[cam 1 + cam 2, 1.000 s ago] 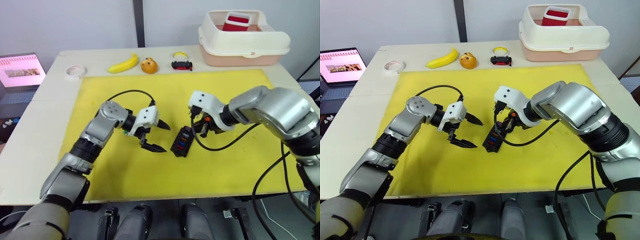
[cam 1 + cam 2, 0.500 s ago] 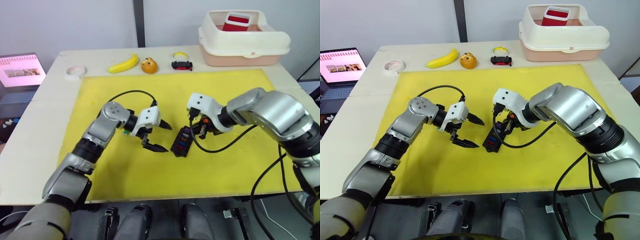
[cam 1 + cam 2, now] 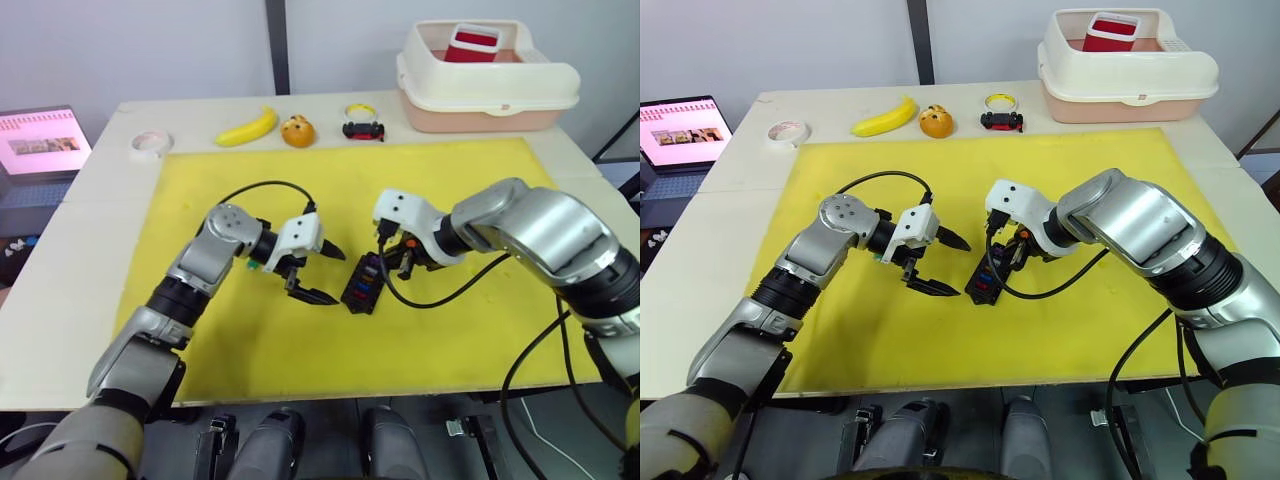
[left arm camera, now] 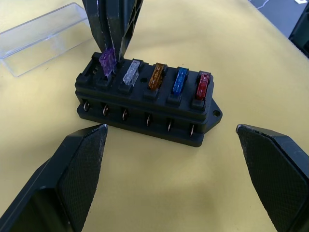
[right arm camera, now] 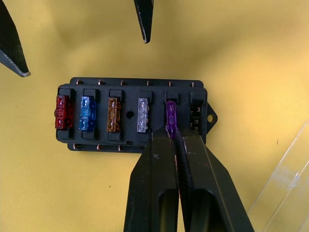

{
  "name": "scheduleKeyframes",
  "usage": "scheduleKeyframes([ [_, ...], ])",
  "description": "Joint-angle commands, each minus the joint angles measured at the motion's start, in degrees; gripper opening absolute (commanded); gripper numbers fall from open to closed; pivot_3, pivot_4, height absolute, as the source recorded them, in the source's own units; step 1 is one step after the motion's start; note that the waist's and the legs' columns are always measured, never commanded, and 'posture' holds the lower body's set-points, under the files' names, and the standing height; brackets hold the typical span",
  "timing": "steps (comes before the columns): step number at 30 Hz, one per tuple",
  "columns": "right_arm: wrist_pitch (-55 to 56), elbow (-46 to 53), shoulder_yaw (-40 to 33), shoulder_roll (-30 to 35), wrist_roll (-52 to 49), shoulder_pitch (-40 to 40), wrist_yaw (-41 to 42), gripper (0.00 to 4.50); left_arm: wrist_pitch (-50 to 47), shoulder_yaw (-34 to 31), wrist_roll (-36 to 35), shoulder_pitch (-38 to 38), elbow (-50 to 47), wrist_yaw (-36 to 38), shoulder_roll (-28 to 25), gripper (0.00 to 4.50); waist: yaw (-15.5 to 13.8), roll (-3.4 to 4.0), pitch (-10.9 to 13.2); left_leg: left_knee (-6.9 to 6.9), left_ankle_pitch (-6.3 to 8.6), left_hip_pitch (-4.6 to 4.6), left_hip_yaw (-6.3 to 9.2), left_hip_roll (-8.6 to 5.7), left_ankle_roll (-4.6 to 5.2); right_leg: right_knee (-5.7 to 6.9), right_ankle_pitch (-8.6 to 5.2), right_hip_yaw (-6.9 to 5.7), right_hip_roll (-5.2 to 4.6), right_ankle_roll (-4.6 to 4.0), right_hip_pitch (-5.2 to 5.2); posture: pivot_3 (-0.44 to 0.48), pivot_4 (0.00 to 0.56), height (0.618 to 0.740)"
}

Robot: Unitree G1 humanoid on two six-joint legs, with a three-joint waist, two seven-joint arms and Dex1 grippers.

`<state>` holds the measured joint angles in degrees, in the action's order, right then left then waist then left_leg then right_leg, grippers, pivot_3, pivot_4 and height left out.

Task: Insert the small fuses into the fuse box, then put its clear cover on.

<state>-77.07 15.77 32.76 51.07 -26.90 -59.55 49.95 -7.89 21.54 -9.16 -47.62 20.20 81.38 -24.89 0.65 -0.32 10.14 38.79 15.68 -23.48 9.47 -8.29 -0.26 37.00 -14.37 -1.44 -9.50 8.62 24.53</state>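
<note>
- My right gripper (image 5: 175,140) has its two black fingers pinched together on the purple fuse (image 5: 170,119), holding it upright at a slot of the fuse box (image 5: 130,115).
- The purple fuse sits in the fifth slot of the row, right beside the clear-grey fuse (image 5: 142,115); one more slot at the end, by the mounting ear, is bare.
- The other fuses in that row are the red fuse (image 5: 61,111), the blue fuse (image 5: 86,113) and the orange-brown fuse (image 5: 113,114), all standing in their slots.
- My left gripper (image 3: 316,272) hangs just beside the fuse box, on its left, with the fingers spread wide and nothing between them.
- In my left wrist view both of those fingers (image 4: 79,159) flank the box without touching it.
- The fuse box lies near the middle of the yellow mat (image 3: 240,340), set at a slant between my two grippers.
- The clear cover (image 4: 41,36) lies on the mat close behind the box, apart from it.
- Along the far edge of the table (image 3: 740,165) lie a banana (image 3: 885,117), a roll of tape (image 3: 787,131) and a cream tub (image 3: 1127,70).
</note>
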Motion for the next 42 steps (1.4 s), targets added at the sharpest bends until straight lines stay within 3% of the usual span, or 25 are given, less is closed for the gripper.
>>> scheduleKeyframes([
  [1,0.4,1.2,-0.8,0.4,1.2,0.0,0.4,0.00,0.9,-1.1,0.2,-0.3,-0.8,-0.1,-0.1,4.48,0.0,0.00,0.0,0.00,0.00,0.00,0.00,0.00,0.00,0.00,0.00,0.00,0.00,0.00,0.00,0.000,0.150,0.740],
  [42,-3.2,0.3,1.5,-2.4,2.8,-2.2,4.3,0.00,1.6,-1.1,0.8,0.2,-1.4,-1.2,0.4,4.48,0.1,-0.01,0.0,0.02,0.00,0.00,0.01,0.00,0.00,0.04,0.00,0.00,0.01,0.00,0.00,0.000,0.150,0.740],
])
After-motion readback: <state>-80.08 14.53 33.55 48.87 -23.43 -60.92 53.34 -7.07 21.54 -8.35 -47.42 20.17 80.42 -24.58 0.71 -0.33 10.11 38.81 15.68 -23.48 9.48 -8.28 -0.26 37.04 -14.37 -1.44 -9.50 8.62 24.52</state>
